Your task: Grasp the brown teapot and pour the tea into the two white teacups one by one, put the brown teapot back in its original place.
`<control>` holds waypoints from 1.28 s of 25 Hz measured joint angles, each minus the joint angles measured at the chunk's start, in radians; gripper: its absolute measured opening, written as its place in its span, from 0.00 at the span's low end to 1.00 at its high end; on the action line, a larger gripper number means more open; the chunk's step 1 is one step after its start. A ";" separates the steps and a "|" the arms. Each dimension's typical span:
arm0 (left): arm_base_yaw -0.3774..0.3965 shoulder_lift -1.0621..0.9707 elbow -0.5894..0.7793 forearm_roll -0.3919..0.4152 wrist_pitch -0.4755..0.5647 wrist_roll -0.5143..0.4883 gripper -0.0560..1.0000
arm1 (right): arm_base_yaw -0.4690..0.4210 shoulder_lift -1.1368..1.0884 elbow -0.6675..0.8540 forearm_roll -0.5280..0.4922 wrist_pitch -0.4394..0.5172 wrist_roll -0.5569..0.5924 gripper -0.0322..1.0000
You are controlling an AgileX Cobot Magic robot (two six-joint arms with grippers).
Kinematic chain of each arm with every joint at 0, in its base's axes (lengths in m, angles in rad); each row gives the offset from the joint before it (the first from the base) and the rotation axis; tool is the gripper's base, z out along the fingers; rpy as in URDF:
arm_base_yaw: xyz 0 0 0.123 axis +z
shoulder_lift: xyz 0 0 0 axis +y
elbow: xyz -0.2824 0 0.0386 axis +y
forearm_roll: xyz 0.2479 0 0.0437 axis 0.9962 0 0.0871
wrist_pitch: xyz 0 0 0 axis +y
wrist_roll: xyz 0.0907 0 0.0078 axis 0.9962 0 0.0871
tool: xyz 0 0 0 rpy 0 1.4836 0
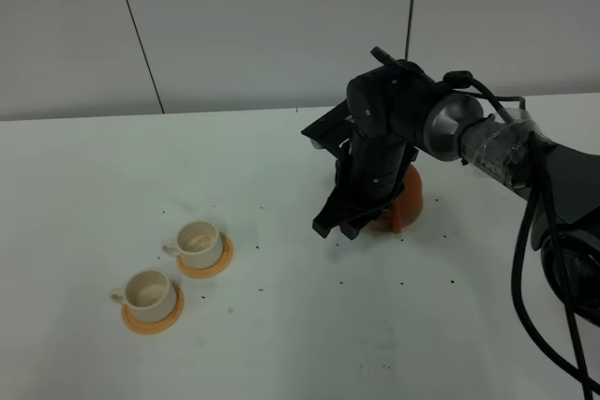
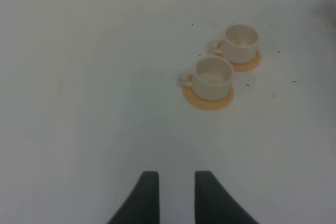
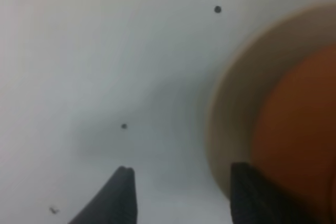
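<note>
Front teacup point(image 1: 148, 292) and back teacup point(image 1: 199, 239) sit on orange saucers point(image 1: 141, 323) toward the surface's point(image 1: 281, 344) front left. The left gripper point(image 2: 176, 174) has its fingers slightly apart with nothing between them. Right of the middle, the right gripper point(image 1: 337, 229) has its fingers spread wide and empty, just beside the brown teapot point(image 1: 410, 192) sitting on its beige coaster point(image 3: 226, 114).

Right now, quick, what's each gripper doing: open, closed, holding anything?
Left gripper: open, holding nothing.
Right gripper: open, empty, right beside the brown teapot but not gripping it.
</note>
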 joint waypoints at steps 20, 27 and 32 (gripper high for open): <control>0.000 0.000 0.000 0.001 0.000 0.000 0.28 | -0.004 -0.059 -0.285 -0.074 0.112 0.244 0.38; 0.000 0.000 0.000 0.001 0.000 0.000 0.28 | -0.004 -0.066 -0.065 0.013 0.117 0.207 0.38; 0.000 0.000 0.000 0.001 0.000 0.000 0.28 | -0.004 -0.065 0.022 -0.010 0.121 0.217 0.38</control>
